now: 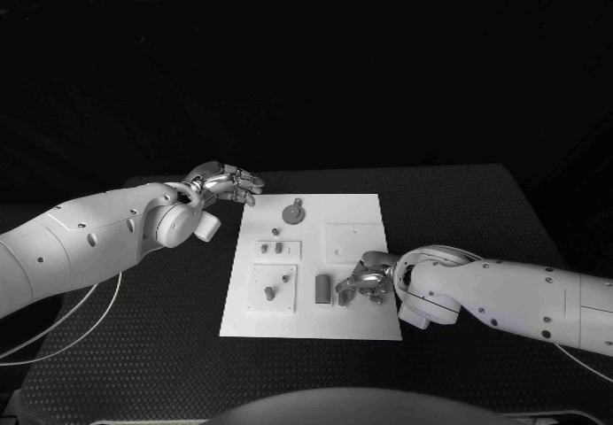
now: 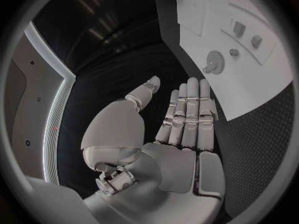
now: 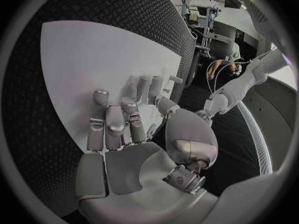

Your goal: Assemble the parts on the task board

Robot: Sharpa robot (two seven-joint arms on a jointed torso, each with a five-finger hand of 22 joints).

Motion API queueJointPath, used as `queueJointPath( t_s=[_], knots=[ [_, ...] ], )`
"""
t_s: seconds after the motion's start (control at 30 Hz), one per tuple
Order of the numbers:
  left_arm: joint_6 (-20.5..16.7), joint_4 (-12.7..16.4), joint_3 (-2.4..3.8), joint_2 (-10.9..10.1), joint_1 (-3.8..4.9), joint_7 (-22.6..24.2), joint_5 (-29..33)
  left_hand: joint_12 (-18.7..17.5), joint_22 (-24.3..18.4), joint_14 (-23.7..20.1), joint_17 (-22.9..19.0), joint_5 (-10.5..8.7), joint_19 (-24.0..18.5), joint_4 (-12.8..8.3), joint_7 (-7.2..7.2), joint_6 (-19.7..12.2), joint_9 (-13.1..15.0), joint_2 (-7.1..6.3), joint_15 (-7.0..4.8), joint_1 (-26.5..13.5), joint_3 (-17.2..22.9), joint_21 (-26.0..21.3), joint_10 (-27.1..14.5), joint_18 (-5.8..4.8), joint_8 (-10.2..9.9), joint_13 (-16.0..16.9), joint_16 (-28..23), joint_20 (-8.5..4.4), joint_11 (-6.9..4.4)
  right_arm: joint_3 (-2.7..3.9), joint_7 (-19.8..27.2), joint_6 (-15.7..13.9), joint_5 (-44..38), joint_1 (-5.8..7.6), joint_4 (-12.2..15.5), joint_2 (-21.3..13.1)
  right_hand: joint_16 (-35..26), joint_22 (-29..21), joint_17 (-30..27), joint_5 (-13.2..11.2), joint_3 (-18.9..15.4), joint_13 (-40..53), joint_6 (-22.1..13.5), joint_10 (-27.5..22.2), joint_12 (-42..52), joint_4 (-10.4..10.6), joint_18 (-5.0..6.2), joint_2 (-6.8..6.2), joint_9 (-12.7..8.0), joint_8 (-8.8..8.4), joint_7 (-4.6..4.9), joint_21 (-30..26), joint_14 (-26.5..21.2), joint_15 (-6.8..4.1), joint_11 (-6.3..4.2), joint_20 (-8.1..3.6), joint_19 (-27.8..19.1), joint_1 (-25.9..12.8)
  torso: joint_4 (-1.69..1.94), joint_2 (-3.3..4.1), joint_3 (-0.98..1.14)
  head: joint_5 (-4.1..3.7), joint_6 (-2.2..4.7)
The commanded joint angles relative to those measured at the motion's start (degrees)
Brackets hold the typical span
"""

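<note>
No brand, label or writing can be read on anything here. The task board (image 1: 358,221) lies flat in the middle of the black table (image 1: 511,221), its long side running away from the robot. On it, at the far end, lies a round gear-like part (image 1: 295,212); nearer, on the left half, a small raised plate carries two short pegs (image 1: 272,249), and below that another raised plate holds a small upright piece (image 1: 269,291). Toward the near right of the board a dark upright block (image 1: 323,287) stands just beside the right hand (image 1: 364,282). That hand comes in from the right edge on its white arm and rests over the board's near right part, fingers bent down onto the surface; the wrist view shows its fingers (image 3: 118,129) lying close together against the white plate, tips curled toward some small pieces — whether anything is pinched between them I cannot tell. The left hand (image 1: 225,184) hangs off the board, above the table by its far left corner, the arm reaching in from the left. Its wrist view shows the palm flat, the fingers (image 2: 190,109) straight and side by side with the thumb held apart, holding nothing, and the board with the gear part (image 2: 215,62) well beyond the fingertips.
</note>
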Motion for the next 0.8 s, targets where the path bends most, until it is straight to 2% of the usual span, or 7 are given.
queueJointPath(
  t_s=[0.03, 0.13, 0.47, 0.53, 0.63, 0.7, 0.8],
  knots=[
    [0.76, 0.10, 0.04, 0.05, 0.06, 0.36, 0.09, 0.16, 0.02, 0.15, 0.09, 0.06, -0.38, 0.32, -0.12, -0.32, -0.06, 0.10, 0.37, -0.72, -0.07, -0.23, -0.34, 0.00, 0.25, -0.09, -0.27, 0.12, -0.03, 0.07, 3.04, -0.03, 0.89, -0.02, 0.39, 0.14, 0.14, 1.06, -0.01, -0.26, -0.23, -0.06, 0.42, 0.05, 0.08, 0.15, 0.42, -0.45, -0.11, 0.33, -0.09, -0.11, 0.25, -0.24, -0.45, -0.10, 0.23, -0.93, 0.02, 0.00, 0.01, 0.00, -0.04],
    [0.74, 0.07, 0.04, 0.05, 0.06, 0.30, 0.09, 0.16, 0.02, 0.15, 0.10, 0.06, -0.38, 0.33, -0.12, -0.32, -0.07, 0.10, 0.37, -0.73, -0.07, -0.23, -0.34, 0.00, 0.25, -0.09, -0.28, 0.12, -0.03, 0.08, 3.26, 0.20, 0.88, -0.02, 0.42, 0.08, 0.13, 1.04, 0.04, -0.24, -0.10, -0.08, 0.52, 0.07, 0.06, 0.40, 0.42, -1.24, -0.14, 0.33, -0.16, -0.11, 0.29, -0.32, -0.50, -0.19, 0.26, -1.76, 0.02, 0.01, 0.00, 0.03, -0.07],
    [0.83, 0.05, 0.03, 0.05, 0.05, 0.26, 0.08, 0.15, 0.03, 0.14, 0.14, 0.06, -0.39, 0.36, -0.12, -0.32, -0.08, 0.09, 0.37, -0.74, -0.07, -0.23, -0.35, 0.01, 0.27, -0.10, -0.31, 0.11, -0.03, 0.08, 3.58, 0.77, 0.87, -0.02, 0.27, -0.37, 0.11, 1.03, -0.04, -0.22, 0.29, -0.10, 0.56, 0.07, 0.04, 0.45, 0.42, -1.99, -0.17, 0.31, -0.20, -0.13, 0.24, -0.39, -0.56, -0.31, 0.28, -2.20, 0.03, 0.02, 0.01, 0.07, -0.06],
    [0.84, 0.03, 0.03, 0.04, 0.05, 0.25, 0.08, 0.15, 0.03, 0.15, 0.15, 0.06, -0.40, 0.36, -0.12, -0.32, -0.08, 0.09, 0.37, -0.74, -0.07, -0.23, -0.36, 0.01, 0.27, -0.10, -0.31, 0.11, -0.03, 0.08, 3.92, 1.41, 0.41, -0.02, 0.29, -0.63, 0.12, 1.06, -0.07, -0.24, 0.68, -0.09, 0.57, 0.09, 0.07, -0.35, 0.42, -2.36, -0.16, 0.31, -0.20, -0.07, 0.22, -0.42, -0.57, -0.42, 0.33, -1.64, 0.02, 0.00, 0.02, 0.11, -0.03],
    [0.88, 0.00, 0.03, 0.02, 0.05, 0.25, 0.08, 0.15, 0.03, 0.15, 0.16, 0.07, -0.40, 0.36, -0.12, -0.32, -0.08, 0.10, 0.36, -0.73, -0.07, -0.23, -0.36, 0.02, 0.27, -0.10, -0.32, 0.11, -0.03, 0.08, 4.93, 3.87, -1.46, -0.02, 0.68, -1.12, 0.11, 1.06, -0.10, -0.28, 1.27, -0.07, 0.56, 0.13, 0.11, -2.76, 0.42, -3.09, -0.11, 0.35, -0.19, 0.06, 0.26, -0.43, -0.55, -0.51, 0.50, 0.31, 0.02, 0.00, 0.02, 0.11, -0.03],
    [0.89, 0.00, 0.03, 0.00, 0.05, 0.25, 0.08, 0.15, 0.03, 0.15, 0.16, 0.07, -0.40, 0.36, -0.12, -0.32, -0.08, 0.10, 0.36, -0.73, -0.06, -0.23, -0.36, 0.02, 0.28, -0.10, -0.32, 0.11, -0.03, 0.08, 5.29, 5.51, -2.34, -0.02, 0.97, -1.38, 0.08, 1.02, -0.17, -0.26, 1.83, -0.09, 0.61, 0.21, 0.13, -4.17, 0.42, -4.00, -0.05, 0.41, -0.19, 0.10, 0.29, -0.41, -0.55, -0.52, 0.65, 2.27, 0.00, 0.01, 0.03, 0.13, -0.06],
    [0.91, 0.02, 0.03, 0.01, 0.05, 0.24, 0.07, 0.15, 0.03, 0.15, 0.17, 0.07, -0.40, 0.37, -0.12, -0.33, -0.09, 0.10, 0.36, -0.73, -0.06, -0.23, -0.36, 0.02, 0.28, -0.10, -0.33, 0.11, -0.03, 0.07, 5.35, 7.10, -3.51, -0.02, 1.12, -1.43, 0.00, 0.97, -0.45, -0.28, 2.57, -0.15, 0.65, 0.32, 0.11, -5.04, 0.42, -5.35, 0.03, 0.48, -0.15, 0.06, 0.21, -0.35, -0.51, -0.42, 0.81, 5.01, -0.02, 0.02, 0.03, 0.15, -0.10]
  ],
)
